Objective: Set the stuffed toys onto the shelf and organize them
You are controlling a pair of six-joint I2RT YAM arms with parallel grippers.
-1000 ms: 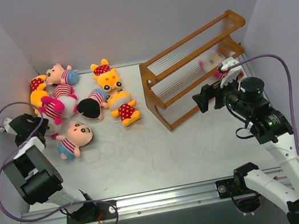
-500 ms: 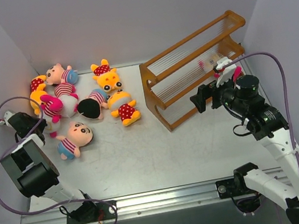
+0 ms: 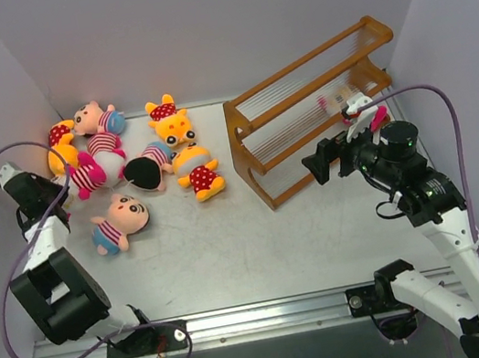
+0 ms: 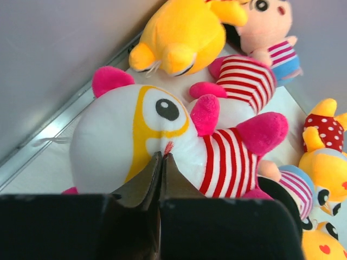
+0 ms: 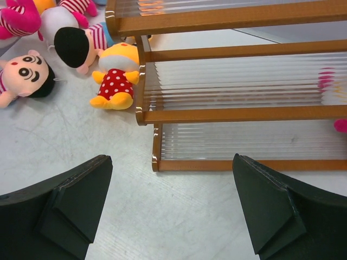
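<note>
The left gripper (image 4: pixel 161 161) has gone from wide to fully shut, tips against the face of the white-faced striped doll (image 4: pixel 108 143) at the table's (image 3: pixel 233 245) far-left corner. Whether it pinches fabric cannot be told. The right gripper (image 5: pixel 172 161) stands wide before the shelf (image 3: pixel 306 84). A pick is likely starting.

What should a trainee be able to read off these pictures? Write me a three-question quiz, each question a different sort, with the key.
1. True or false: the right claw is open, with nothing between its fingers.
2. The closed left claw has its tips against which toy?
A. a yellow bear
B. the white-faced striped toy
C. a boy doll
3. Fill in: the shelf stands on the robot's ____ side.

Key: 1 true; 2 B; 3 right.
</note>
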